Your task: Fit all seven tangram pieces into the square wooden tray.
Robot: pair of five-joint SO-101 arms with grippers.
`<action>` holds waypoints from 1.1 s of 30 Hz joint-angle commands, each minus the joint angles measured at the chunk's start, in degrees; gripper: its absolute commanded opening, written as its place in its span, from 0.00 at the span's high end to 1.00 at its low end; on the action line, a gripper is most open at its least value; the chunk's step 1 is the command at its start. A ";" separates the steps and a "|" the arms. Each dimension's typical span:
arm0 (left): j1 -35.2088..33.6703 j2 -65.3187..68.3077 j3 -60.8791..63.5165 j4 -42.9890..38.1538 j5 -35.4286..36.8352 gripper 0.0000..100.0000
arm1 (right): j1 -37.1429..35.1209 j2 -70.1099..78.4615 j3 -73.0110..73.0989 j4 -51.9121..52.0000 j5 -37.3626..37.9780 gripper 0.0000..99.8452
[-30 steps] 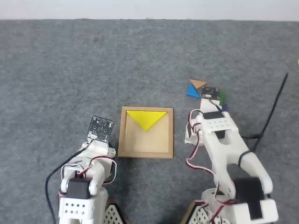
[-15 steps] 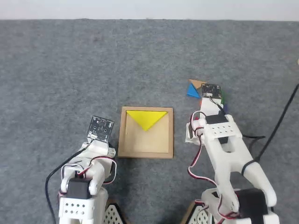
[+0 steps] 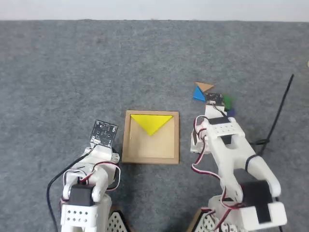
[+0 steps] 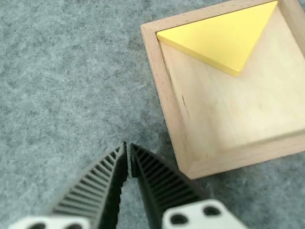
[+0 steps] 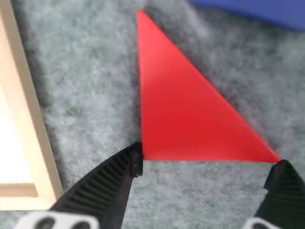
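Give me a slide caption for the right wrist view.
Open right gripper straddling a red triangular tangram piece on grey felt, wooden tray rim alongside.

We had our left arm (image 3: 94,169) folded just beside the near left corner of the tray (image 3: 126,140), its left gripper (image 4: 127,149) pointing down, fingertips pressed together. Our right arm (image 3: 231,150) lay stretched along the tray's right side, its right gripper (image 5: 209,164) low, jaws spread wide.

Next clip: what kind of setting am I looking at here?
Probably a robot test bench rather than a home: a table covered in grey felt, a left arm and a right arm standing side by side, and a wooden tray holding one yellow triangle.
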 commanded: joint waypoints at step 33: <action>-0.35 -0.53 -0.31 0.26 0.35 0.98 | 0.84 -10.07 2.55 -0.66 1.58 0.61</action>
